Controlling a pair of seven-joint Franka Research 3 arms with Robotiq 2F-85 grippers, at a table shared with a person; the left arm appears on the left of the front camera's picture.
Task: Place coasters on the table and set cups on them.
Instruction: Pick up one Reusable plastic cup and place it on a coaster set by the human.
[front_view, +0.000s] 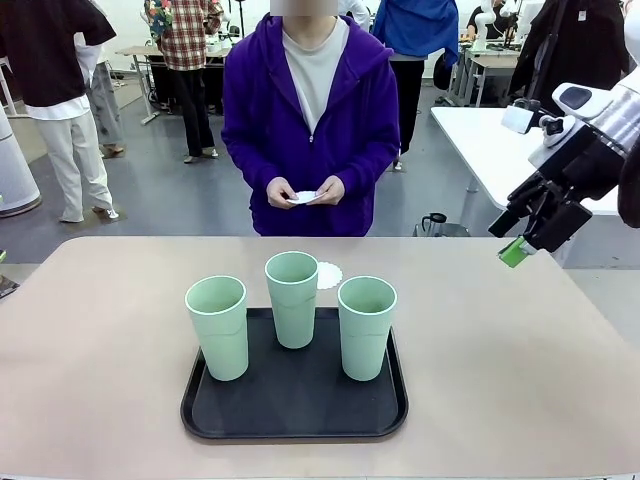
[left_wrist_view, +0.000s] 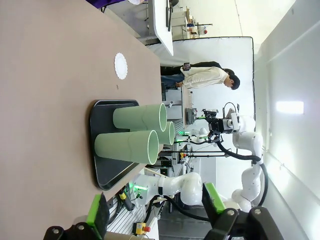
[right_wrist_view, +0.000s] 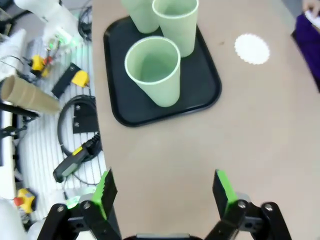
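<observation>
Three pale green cups stand on a black tray (front_view: 290, 405): the left cup (front_view: 216, 327), the middle cup (front_view: 292, 298) and the right cup (front_view: 367, 327). One white lacy coaster (front_view: 330, 273) lies on the beige table (front_view: 500, 380) just behind the tray. The person at the far side holds more coasters (front_view: 305, 197) in both hands. My right gripper (front_view: 520, 245) hangs open above the table's far right edge. In its wrist view the right gripper (right_wrist_view: 165, 192) is empty, well short of the nearest cup (right_wrist_view: 152, 70) and the coaster (right_wrist_view: 252, 48). My left gripper (left_wrist_view: 156, 210) is open and empty, off from the cups (left_wrist_view: 127, 146).
Cables, a handheld tool (right_wrist_view: 75, 160) and a cardboard tube (right_wrist_view: 27, 95) lie beside the table's edge on my side. A white table (front_view: 500, 150) stands behind my right arm. Bare tabletop lies left and right of the tray.
</observation>
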